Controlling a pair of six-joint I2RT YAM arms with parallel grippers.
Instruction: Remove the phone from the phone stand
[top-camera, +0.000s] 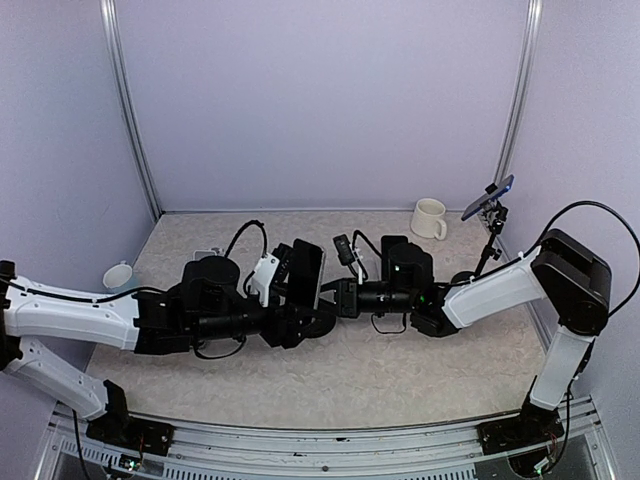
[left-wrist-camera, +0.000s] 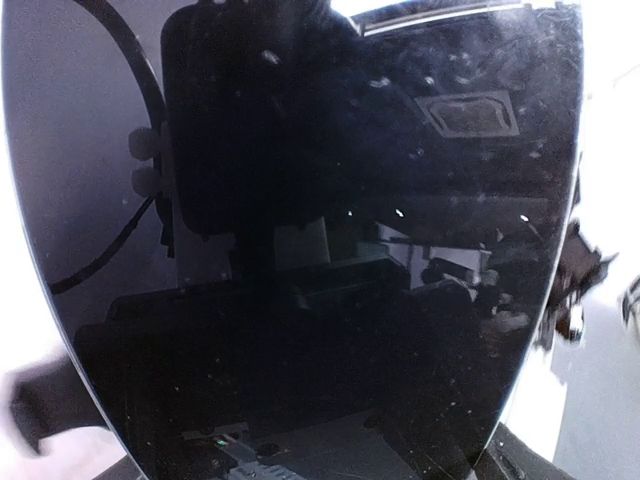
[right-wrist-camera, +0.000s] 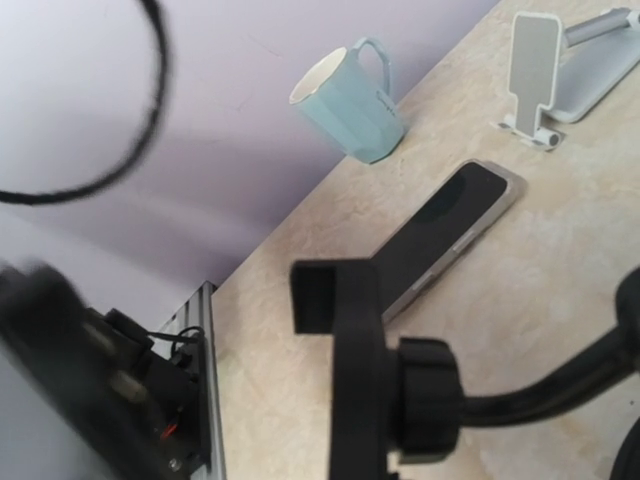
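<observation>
Phone (top-camera: 305, 275) upright btwn L fingers (left-wrist-camera: 35, 405), blk stand (right-wrist-camera: 350, 380) beside.

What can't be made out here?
- Left claw grip: left wrist view is filled by the dark phone; fingers hidden.
- Right claw: top view, lost among black arm parts; right wrist view, blocked by a blurred black clamp.
- Item atop the far tripod: top view, too small to identify.

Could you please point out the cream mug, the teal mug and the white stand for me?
cream mug (top-camera: 429, 219), top external view, on its outer wall.
teal mug (right-wrist-camera: 358, 112), right wrist view, on its outer wall.
white stand (right-wrist-camera: 537, 58), right wrist view, on its upright plate.
</observation>
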